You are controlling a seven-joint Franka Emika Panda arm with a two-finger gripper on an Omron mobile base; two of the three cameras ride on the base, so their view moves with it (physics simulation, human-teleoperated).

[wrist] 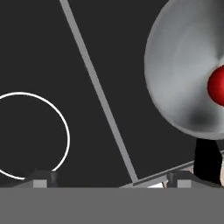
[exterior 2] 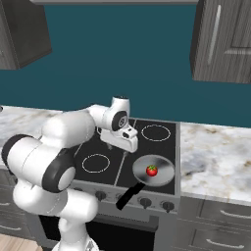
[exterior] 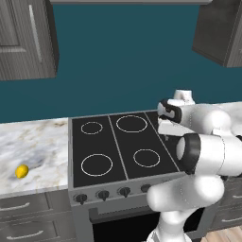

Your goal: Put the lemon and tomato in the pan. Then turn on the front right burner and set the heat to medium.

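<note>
The grey pan (exterior 2: 162, 166) sits on the front right burner of the black stove (exterior 2: 98, 147), its black handle (exterior 2: 129, 195) pointing out over the front edge. The red tomato (exterior 2: 152, 170) lies inside the pan. In the hand view the pan (wrist: 183, 74) is at the right with the tomato (wrist: 217, 85) at the frame edge. My gripper (exterior 2: 118, 148) hangs open and empty over the middle of the stove, left of the pan, with its fingertips (wrist: 43, 178) apart. The yellow lemon (exterior: 21, 171) rests on the marble counter (exterior: 33, 142) left of the stove.
A row of knobs (exterior: 103, 194) lines the stove front. Five bare burner rings (exterior: 97, 164) show on the cooktop. Dark wall cabinets (exterior: 26, 38) hang above on both sides. More marble counter (exterior 2: 215, 152) runs right of the stove.
</note>
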